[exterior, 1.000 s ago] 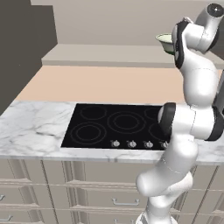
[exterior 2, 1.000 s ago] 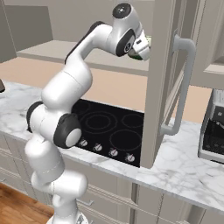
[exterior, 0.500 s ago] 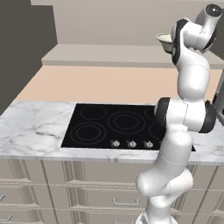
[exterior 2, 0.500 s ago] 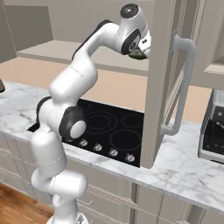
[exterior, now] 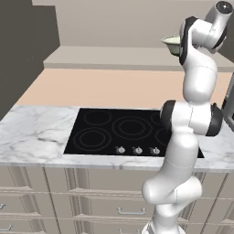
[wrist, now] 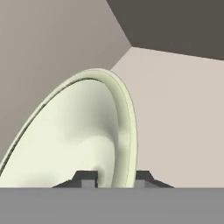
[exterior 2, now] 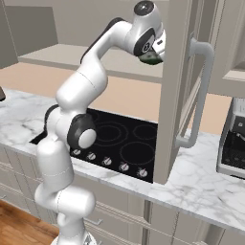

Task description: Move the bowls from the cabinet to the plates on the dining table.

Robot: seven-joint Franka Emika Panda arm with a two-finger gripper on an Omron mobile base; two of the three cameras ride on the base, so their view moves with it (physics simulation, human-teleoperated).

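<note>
In the hand view the cream-green bowl (wrist: pixel 74 135) fills the lower left, its hollow bare, with the bare cabinet (wrist: pixel 175 113) walls behind. The gripper (wrist: pixel 114 177) pinches the bowl's rim, one fingertip (wrist: pixel 87 178) inside, one outside. In the left base view the bowl peeks out at upper right above the cooktop (exterior: pixel 123 132).

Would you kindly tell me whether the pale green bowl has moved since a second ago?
No, not noticeably. In the right base view the pale green bowl sits at the same height, just as close to the edge of the open cabinet door as before.
</note>
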